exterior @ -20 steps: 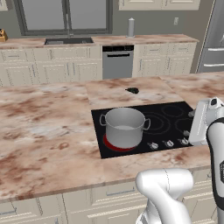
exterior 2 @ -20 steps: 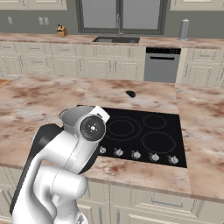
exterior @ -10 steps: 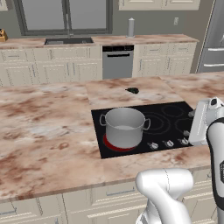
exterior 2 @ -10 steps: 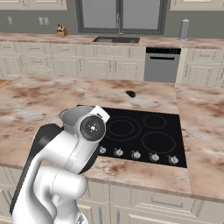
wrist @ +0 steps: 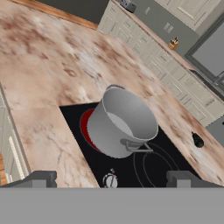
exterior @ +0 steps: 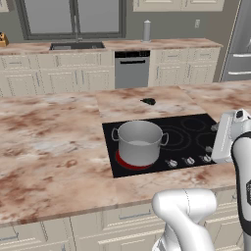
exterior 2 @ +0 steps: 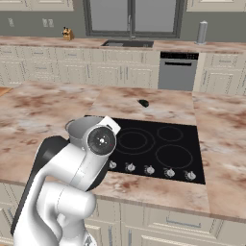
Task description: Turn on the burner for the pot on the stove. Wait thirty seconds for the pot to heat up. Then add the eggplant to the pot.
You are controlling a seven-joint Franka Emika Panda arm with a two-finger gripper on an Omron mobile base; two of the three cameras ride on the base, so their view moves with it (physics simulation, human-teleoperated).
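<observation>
Stockpot (exterior: 139, 142): grey brushed steel, lidless, upright on glowing red burner (exterior: 123, 161), front left zone of stove (exterior: 188, 131). Stove: flat black glass cooktop, silver knobs along front. Eggplant (exterior: 148, 101): small, dark, lying on counter just behind stove.

Marble-patterned island counter (exterior: 54, 142), back sink (exterior: 77, 46), steel dishwasher (exterior: 131, 69), grey canister (exterior: 146, 31) beside window (exterior: 73, 17).

no readable text, labels, brands, numbers or signs on anything in view.
</observation>
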